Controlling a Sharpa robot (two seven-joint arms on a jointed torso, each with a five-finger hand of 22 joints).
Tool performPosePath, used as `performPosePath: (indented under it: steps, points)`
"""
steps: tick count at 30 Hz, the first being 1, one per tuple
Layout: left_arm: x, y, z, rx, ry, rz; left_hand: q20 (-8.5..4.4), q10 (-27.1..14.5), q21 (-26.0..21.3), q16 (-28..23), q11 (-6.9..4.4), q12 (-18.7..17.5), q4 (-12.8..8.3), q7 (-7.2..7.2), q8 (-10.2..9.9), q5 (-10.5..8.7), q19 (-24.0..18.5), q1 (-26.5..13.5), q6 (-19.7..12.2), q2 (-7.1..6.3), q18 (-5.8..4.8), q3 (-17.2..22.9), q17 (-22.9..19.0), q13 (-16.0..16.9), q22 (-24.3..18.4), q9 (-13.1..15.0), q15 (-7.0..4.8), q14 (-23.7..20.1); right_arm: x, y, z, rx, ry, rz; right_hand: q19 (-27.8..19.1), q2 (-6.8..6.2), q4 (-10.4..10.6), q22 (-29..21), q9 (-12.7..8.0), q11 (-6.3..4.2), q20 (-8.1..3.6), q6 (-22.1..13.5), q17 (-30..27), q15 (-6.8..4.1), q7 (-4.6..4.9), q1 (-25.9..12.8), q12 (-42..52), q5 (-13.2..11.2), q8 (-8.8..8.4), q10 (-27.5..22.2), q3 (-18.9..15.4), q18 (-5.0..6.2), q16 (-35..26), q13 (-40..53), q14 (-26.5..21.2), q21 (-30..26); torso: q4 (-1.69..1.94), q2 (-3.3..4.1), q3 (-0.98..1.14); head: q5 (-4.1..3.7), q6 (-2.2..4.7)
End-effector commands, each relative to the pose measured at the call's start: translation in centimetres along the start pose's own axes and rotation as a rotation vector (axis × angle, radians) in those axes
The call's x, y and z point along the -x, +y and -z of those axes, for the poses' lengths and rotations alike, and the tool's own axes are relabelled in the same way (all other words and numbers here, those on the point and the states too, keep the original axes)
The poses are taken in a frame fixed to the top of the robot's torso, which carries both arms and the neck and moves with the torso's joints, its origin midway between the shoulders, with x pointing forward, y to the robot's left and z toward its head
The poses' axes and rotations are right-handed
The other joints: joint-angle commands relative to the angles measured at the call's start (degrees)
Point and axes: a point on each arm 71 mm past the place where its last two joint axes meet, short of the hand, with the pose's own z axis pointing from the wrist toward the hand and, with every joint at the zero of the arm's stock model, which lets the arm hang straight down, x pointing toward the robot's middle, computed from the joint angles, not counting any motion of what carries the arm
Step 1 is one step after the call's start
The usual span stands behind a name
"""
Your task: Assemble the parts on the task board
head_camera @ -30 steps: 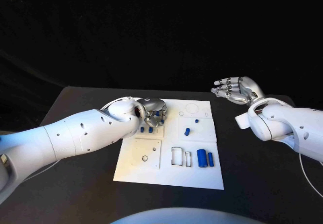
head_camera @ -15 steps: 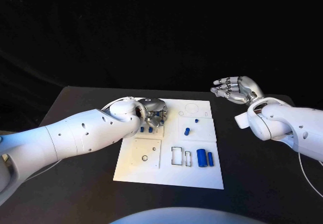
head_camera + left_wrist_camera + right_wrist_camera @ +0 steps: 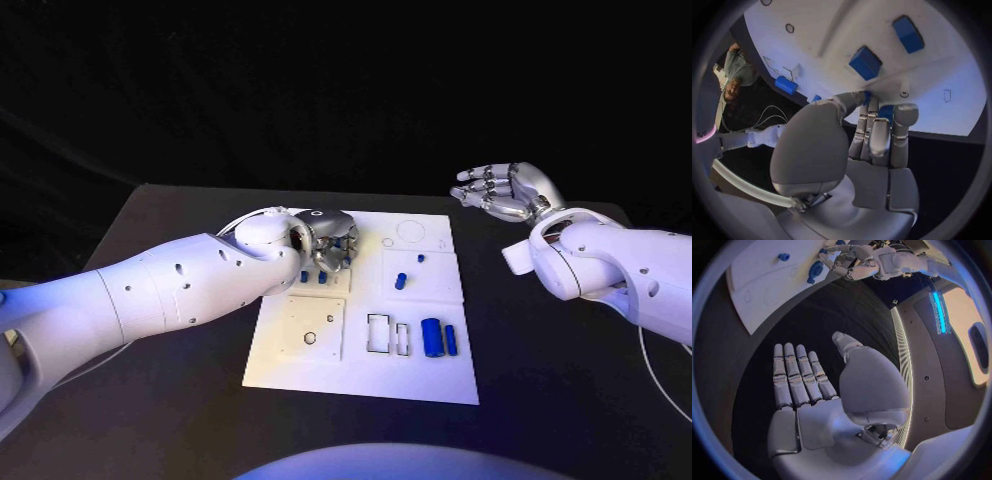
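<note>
The white task board (image 3: 361, 372) lies in the middle of the black table. My left hand (image 3: 329, 246) is bent down over the board's far left section, fingers curled together. In the left wrist view its fingertips (image 3: 879, 117) close round a small blue part (image 3: 886, 111) right at the board's surface. Two blue blocks (image 3: 865, 62) lie just beyond the fingers. Two blue cylinders (image 3: 440, 339) lie side by side on the near right section, and two small blue pegs (image 3: 402, 283) stand in the middle. My right hand (image 3: 503, 192) hovers off the board's far right corner, fingers spread and holding nothing (image 3: 801, 377).
A rectangular cut-out frame (image 3: 379, 335) sits beside the cylinders, and a square plate with small holes (image 3: 312, 328) fills the near left section. Bare black table (image 3: 555, 400) lies right of the board and under my right hand.
</note>
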Motion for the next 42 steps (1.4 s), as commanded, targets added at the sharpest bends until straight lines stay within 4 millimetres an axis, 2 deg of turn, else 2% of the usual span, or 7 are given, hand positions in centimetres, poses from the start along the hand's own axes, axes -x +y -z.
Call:
performPosePath:
  steps: [1,6,9,16,20,28,42]
  points:
    - [0.1,-0.1,0.2,-0.011,-0.026,0.010,-0.06,0.8,0.4,0.3,0.06,-0.6,-0.2,0.02,-0.5,-0.20,0.5,-0.1,0.6,0.25,-0.89,0.4,-0.1,-0.1,0.3,-0.1,-0.04,0.4,-0.2,0.1,0.0,0.016,0.016,0.002,0.2,0.50,0.0,-0.1,-0.1,-0.03,0.00,0.2,-0.1,0.08,5.15,0.2,0.3,0.3,-0.21,-0.2,-0.2,0.02,-0.3,0.0,0.3,-0.3,-0.01,-0.06,-0.04,0.04,0.11]
    - [0.4,-0.2,0.7,-0.022,-0.038,0.021,-0.03,1.0,0.4,0.2,0.10,-1.0,-0.4,0.06,-0.7,-0.12,0.5,-0.4,0.8,0.17,-0.89,0.5,-0.3,-0.2,0.3,-0.2,-0.02,0.4,-0.1,0.0,0.0,0.015,0.013,0.003,0.2,0.50,0.0,-0.1,-0.1,-0.03,0.00,0.2,-0.1,0.08,5.15,0.2,0.3,0.3,-0.21,-0.2,-0.2,0.02,-0.3,0.0,0.3,-0.3,0.18,-0.23,-0.04,-0.02,0.12]
    - [0.8,-0.3,1.1,-0.027,-0.051,0.026,-0.02,1.2,0.5,0.2,0.11,-1.3,-0.5,0.07,-0.8,-0.10,0.5,-0.6,0.9,0.08,-0.91,0.6,-0.3,-0.2,0.4,-0.2,0.00,0.4,-0.1,0.0,0.0,0.015,0.013,0.004,0.2,0.50,0.0,-0.1,-0.1,-0.03,0.00,0.2,-0.1,0.08,5.15,0.2,0.3,0.3,-0.21,-0.2,-0.2,0.02,-0.3,0.0,0.3,-0.3,0.12,-0.25,-0.02,0.15,0.29]
    - [1.9,-0.4,1.9,-0.039,-0.084,0.047,0.01,1.7,0.7,0.2,0.12,-1.9,-0.5,0.11,-1.1,-0.18,0.6,-1.2,1.3,-0.11,-0.94,0.5,-0.4,-0.3,0.6,-0.2,0.02,0.5,-0.2,-0.2,0.0,0.013,0.014,0.003,0.2,0.50,0.0,-0.1,-0.1,-0.03,0.00,0.2,-0.1,0.08,5.15,0.2,0.3,0.3,-0.21,-0.2,-0.2,0.02,-0.3,0.0,0.3,-0.3,0.14,-0.18,-0.13,0.31,0.53]
    - [2.5,-0.2,2.6,-0.035,-0.091,0.054,0.02,1.8,0.7,0.2,0.10,-2.1,-0.6,0.09,-1.2,-0.20,0.6,-1.3,1.4,-0.16,-0.95,0.5,-0.5,-0.3,0.7,-0.2,0.01,0.5,-0.2,-0.2,0.1,0.011,0.015,0.003,0.2,0.50,0.0,-0.1,-0.1,-0.03,0.00,0.2,-0.1,0.08,5.15,0.2,0.3,0.3,-0.21,-0.2,-0.2,0.02,-0.3,0.0,0.3,-0.3,0.04,-0.11,-0.06,0.44,0.62]
    - [2.7,1.6,3.9,0.017,-0.050,0.060,0.03,2.2,0.8,0.0,0.07,-2.6,-0.6,0.03,-1.4,-0.23,0.6,-1.8,1.6,-0.34,-0.96,0.3,-1.0,-0.3,0.8,-0.2,-0.01,0.4,-0.1,-0.3,0.1,0.007,0.014,0.003,0.2,0.50,0.0,-0.1,-0.1,-0.03,0.00,0.2,-0.1,0.08,5.15,0.2,0.3,0.3,-0.21,-0.2,-0.2,0.02,-0.3,0.0,0.3,-0.3,0.17,-0.05,0.00,0.29,0.48]
    - [2.5,4.1,4.6,0.081,-0.029,0.060,0.02,2.4,0.7,-0.1,0.03,-2.9,-0.6,-0.03,-1.5,-0.23,0.6,-2.0,1.7,-0.50,-0.94,0.2,-1.3,-0.3,0.6,-0.3,-0.02,0.4,-0.2,-0.3,0.1,0.007,0.015,0.002,0.2,0.50,0.0,-0.1,-0.1,-0.03,0.00,0.2,-0.1,0.08,5.15,0.2,0.3,0.3,-0.21,-0.2,-0.2,0.02,-0.3,0.0,0.3,-0.3,0.04,-0.07,0.00,0.57,0.50]
